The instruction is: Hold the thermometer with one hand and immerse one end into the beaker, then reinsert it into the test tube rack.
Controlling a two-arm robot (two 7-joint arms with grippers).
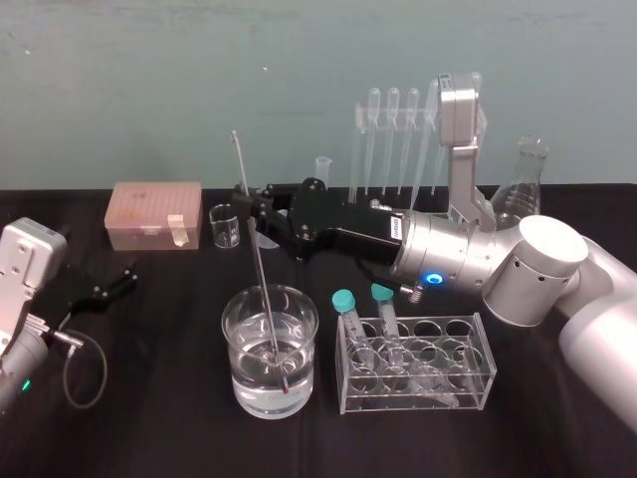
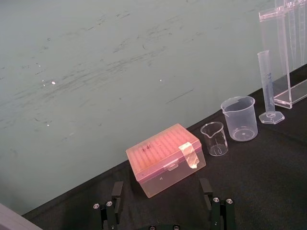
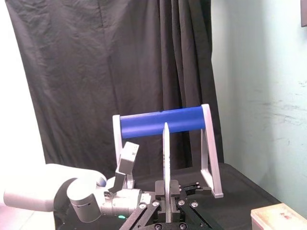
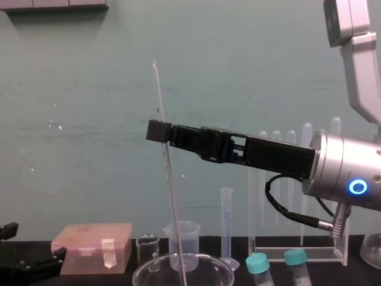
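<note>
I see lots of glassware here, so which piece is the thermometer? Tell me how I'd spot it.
Find the wide, half-full glass beaker at the front. The thermometer is the long thin rod standing tilted in it, pinched higher up by the right hand. Unlike the bulb-topped pipettes hanging behind, it is bare and red-tipped at the bottom.

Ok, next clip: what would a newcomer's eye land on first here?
The right hand, stretched across the middle of the table, is shut on the thermometer. The thermometer slants down with its lower end in the liquid in the beaker at front centre. The left hand rests open at the table's left side.
</note>
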